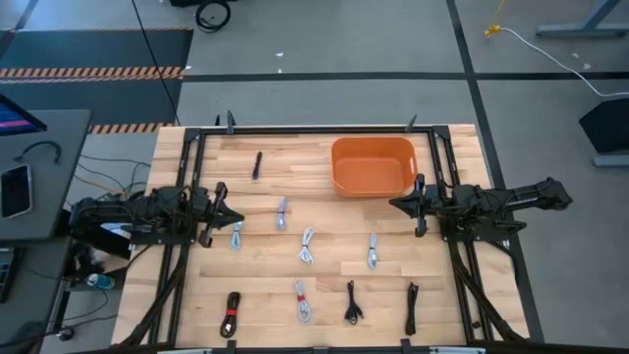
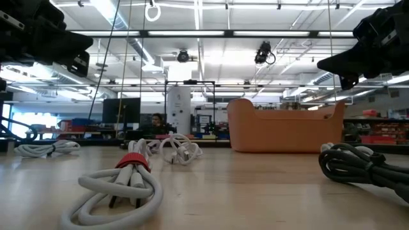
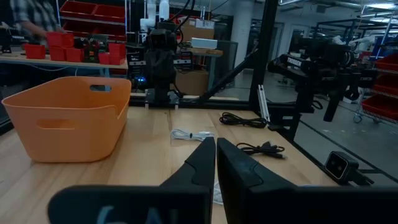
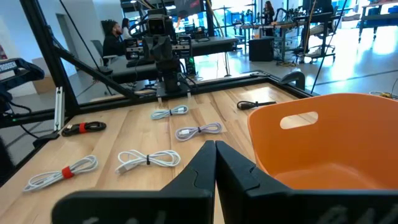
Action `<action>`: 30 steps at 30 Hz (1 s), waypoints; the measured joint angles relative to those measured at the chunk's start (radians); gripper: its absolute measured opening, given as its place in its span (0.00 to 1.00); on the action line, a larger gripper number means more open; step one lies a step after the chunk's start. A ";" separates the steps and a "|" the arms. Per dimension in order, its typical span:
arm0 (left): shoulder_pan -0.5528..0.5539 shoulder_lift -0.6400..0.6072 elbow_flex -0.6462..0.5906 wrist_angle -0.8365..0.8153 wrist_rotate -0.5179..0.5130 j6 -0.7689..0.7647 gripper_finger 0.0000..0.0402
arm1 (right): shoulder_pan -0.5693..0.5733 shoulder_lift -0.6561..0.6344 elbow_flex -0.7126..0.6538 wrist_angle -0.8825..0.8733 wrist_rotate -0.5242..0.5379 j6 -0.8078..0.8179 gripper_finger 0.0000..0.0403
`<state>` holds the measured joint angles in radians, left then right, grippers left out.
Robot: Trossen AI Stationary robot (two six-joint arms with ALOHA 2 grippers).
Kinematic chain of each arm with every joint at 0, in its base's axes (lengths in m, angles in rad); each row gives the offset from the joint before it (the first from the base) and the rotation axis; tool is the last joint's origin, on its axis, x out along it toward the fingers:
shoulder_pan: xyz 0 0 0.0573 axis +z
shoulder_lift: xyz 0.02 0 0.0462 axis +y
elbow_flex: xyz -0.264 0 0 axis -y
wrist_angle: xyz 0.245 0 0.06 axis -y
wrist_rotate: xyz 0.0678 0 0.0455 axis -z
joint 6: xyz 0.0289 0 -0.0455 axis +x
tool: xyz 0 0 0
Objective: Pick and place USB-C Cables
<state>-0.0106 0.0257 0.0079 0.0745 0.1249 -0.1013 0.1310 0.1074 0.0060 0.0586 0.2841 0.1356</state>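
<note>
Several coiled USB-C cables lie flat on the wooden table [image 1: 324,280]. White ones are at mid-table [image 1: 307,246], [image 1: 281,212], [image 1: 372,250]. One white cable has a red band [image 2: 121,185]. Black ones lie near the front [image 1: 352,303], [image 1: 412,308], one black with a red band [image 1: 231,315], and another near the back [image 1: 257,164]. My left gripper [image 1: 239,218] hovers shut and level at the table's left side, my right gripper [image 1: 395,204] shut and level at the right side beside the orange bin [image 1: 371,165]. Neither holds anything.
The orange bin [image 4: 329,143] stands at the back right, open and with handle cut-outs. A black frame [image 1: 314,130] runs around the table's edges. Bare wood lies between the cables. A desk with a phone [image 1: 15,190] stands off the table's left side.
</note>
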 joint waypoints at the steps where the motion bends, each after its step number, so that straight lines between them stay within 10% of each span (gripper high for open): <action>1: 0.000 0.000 0.000 0.000 0.000 0.000 0.06 | 0.000 0.000 0.000 0.000 0.000 0.000 0.04; 16: 0.001 0.000 0.000 0.019 -0.054 -0.027 0.06 | 0.000 0.000 0.000 0.000 0.000 0.000 0.04; 30: 0.001 0.000 0.000 0.253 -0.264 -0.582 0.06 | 0.000 0.000 0.000 0.000 0.002 -0.001 0.04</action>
<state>-0.0097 0.0257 0.0082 0.3272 -0.1387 -0.6832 0.1314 0.1074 0.0059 0.0586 0.2857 0.1343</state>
